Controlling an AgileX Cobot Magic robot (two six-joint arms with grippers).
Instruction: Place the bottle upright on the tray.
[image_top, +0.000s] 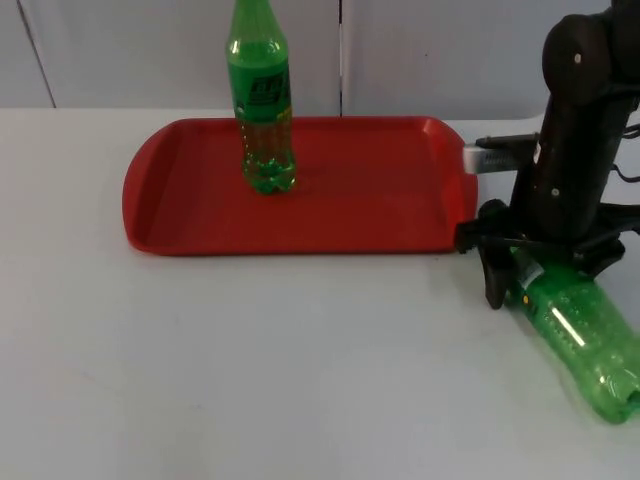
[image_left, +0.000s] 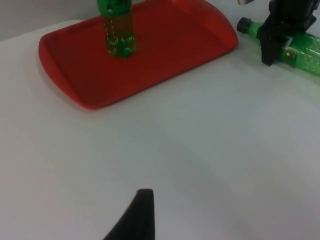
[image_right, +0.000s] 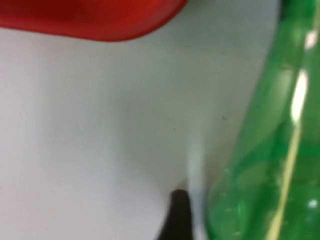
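Green lying bottle (image_top: 585, 340) beside red tray (image_top: 330, 215); right end effector (image_top: 520, 270) open astride its body.

Matte black right arm (image_top: 575, 150) with rounded joint housing, small pale screw dots, silver-grey bracket at its nine o'clock side, black right gripper (image_top: 520, 262) with tapered fingers (image_top: 494, 280), glossy black left fingertip (image_left: 136, 217)

Green bottle (image_top: 585, 340) — flat, beside tray (image_top: 400, 215)
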